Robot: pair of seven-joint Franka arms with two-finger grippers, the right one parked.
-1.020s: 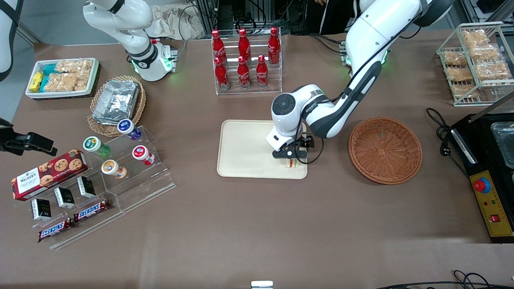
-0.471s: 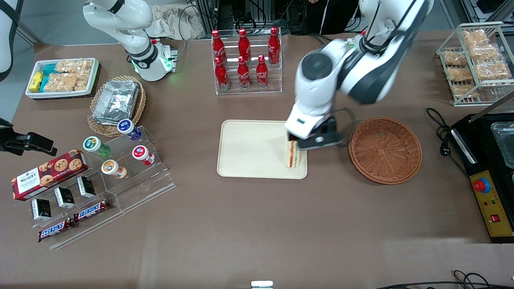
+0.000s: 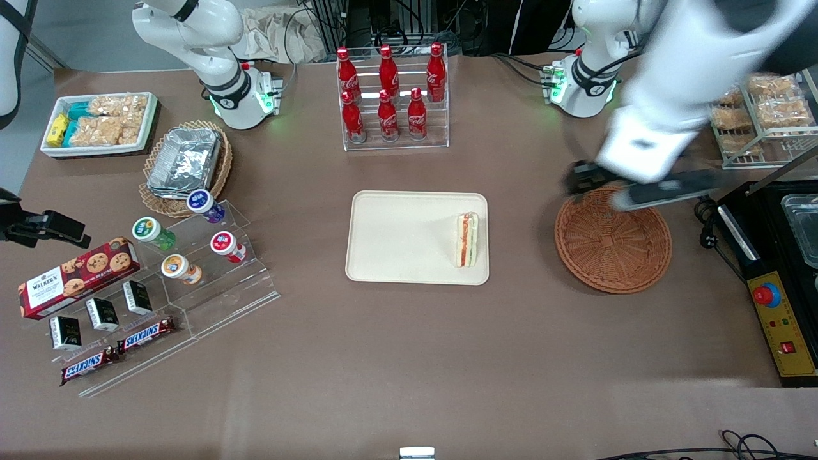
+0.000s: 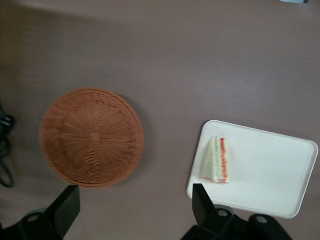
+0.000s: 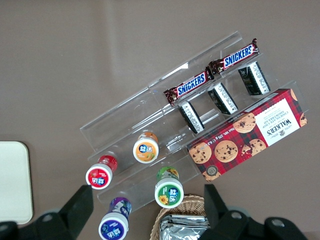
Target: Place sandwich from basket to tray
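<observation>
Readable stuff: the red tartan cookie box [image 5: 248, 133] has small print on its white label, hard to make out in the right wrist view and in the front view too. Two candy bars [image 5: 212, 74] on the clear acrylic rack [image 5: 165, 105] read "SNICKERS". The red bottles [image 3: 388, 89] carry white script, too small to really read.

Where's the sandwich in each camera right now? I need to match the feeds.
Front view: the sandwich lies on the tray, at the tray's end nearest the basket.
Left wrist view: the sandwich lies on the tray, at its basket end.
Right wrist view: not in it.
Shared landmark: the basket. The gripper hangs above it, jaws open.
</observation>
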